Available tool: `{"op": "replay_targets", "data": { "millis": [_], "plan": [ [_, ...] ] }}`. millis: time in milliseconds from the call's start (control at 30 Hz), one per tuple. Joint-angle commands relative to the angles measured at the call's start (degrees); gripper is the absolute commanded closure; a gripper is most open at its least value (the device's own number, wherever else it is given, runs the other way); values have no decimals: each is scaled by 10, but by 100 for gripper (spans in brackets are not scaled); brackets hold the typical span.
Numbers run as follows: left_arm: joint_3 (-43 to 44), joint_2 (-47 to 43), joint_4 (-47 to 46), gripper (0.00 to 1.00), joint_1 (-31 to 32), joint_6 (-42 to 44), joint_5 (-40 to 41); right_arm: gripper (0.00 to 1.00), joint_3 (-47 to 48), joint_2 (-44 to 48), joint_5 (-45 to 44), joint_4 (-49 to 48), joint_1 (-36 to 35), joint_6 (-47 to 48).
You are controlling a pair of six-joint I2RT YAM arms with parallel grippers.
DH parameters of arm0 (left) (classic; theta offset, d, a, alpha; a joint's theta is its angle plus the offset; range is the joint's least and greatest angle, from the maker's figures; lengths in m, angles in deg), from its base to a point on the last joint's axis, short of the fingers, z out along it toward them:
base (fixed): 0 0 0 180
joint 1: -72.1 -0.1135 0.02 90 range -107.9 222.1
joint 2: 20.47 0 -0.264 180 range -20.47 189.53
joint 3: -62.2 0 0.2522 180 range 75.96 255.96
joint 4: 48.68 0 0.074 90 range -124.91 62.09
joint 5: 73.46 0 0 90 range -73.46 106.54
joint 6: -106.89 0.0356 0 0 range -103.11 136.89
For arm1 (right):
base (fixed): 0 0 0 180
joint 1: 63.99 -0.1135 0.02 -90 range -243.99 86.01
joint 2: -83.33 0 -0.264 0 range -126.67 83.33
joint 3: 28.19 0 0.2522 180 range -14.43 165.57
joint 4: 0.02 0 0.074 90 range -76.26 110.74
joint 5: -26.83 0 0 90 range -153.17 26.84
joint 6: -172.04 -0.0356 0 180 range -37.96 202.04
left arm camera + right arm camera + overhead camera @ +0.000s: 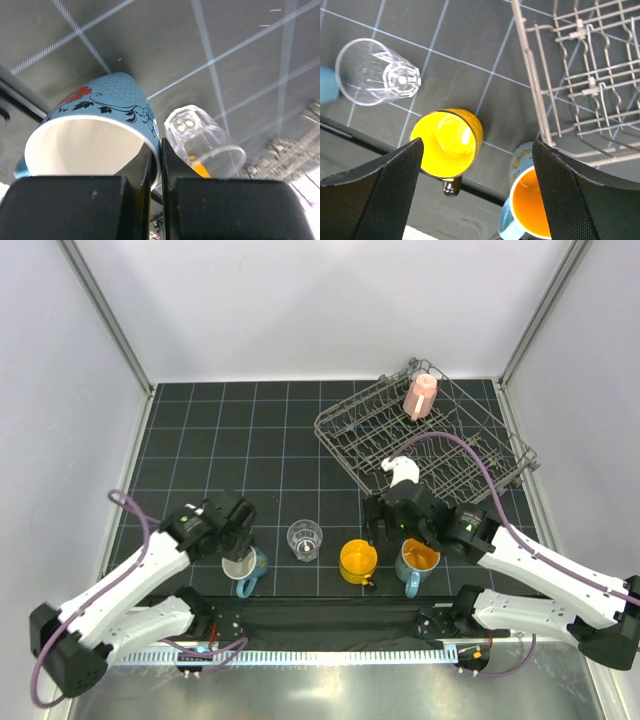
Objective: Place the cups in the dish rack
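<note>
Left gripper [156, 150] is clenched on the rim of the blue handled mug with a white inside [100, 125], one finger inside the wall and one outside. This mug bears a red flower and black scrolling leaves on a dotted blue ground; its handle is mostly hidden behind the mug itself in the left wrist view. In the top view it is held just above the black grid-lined mat [250, 440] near the front edge, partly under the left gripper [236, 537].

Right gripper [477, 144] is released, its fingers spread wide, above the gap between the yellow mug [447, 142] and the blue mug with an orange-yellow inside [530, 200]. That blue mug is cut off by the bottom edge and partly hidden behind a finger; the pattern on its side is too small to make out.

Just beside the white-inside mug stands the clear glass tumbler [200, 135], upright, with a sliver of yellow showing behind it.

At the far right sits the grey wire dish rack [480, 455], set at an angle, with the pink cup [421, 395] at its far end. Whether the pink cup is upright or inverted is unclear.
</note>
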State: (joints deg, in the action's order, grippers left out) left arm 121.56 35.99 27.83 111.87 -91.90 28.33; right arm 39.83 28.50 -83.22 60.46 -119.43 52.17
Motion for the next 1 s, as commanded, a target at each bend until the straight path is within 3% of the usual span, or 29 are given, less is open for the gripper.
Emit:
{"op": "replay_targets", "data": {
  "millis": [0, 200, 300, 433, 500, 633, 767, 867, 967],
  "plan": [
    [40, -84, 32, 100, -6, 60, 81, 11, 42, -12, 21, -24, -2, 14],
    [93, -216, -113, 100, -6, 249, 110, 11, 61, -35, 127, -94, -2, 59],
    [92, -253, -218, 100, -6, 342, 71, 11, 73, -49, 214, -135, -3, 77],
    [91, -257, -318, 100, -7, 395, -21, 11, 82, -58, 317, -207, -4, 91],
    [74, -257, -362, 100, -7, 391, -79, 11, 62, -43, 381, -252, -5, 99],
    [2, -273, -518, 100, -6, 296, -145, 11, 16, -27, 454, -383, -5, 95],
    [-100, -289, -744, 100, -6, 174, -168, 12, -15, -28, 465, -444, -7, 82],
    [-158, -293, -858, 100, -7, 97, -170, 13, -32, -27, 462, -483, -7, 77],
    [-167, -300, -882, 100, -7, 71, -174, 14, -47, -23, 450, -508, -7, 75]
  ]
}}
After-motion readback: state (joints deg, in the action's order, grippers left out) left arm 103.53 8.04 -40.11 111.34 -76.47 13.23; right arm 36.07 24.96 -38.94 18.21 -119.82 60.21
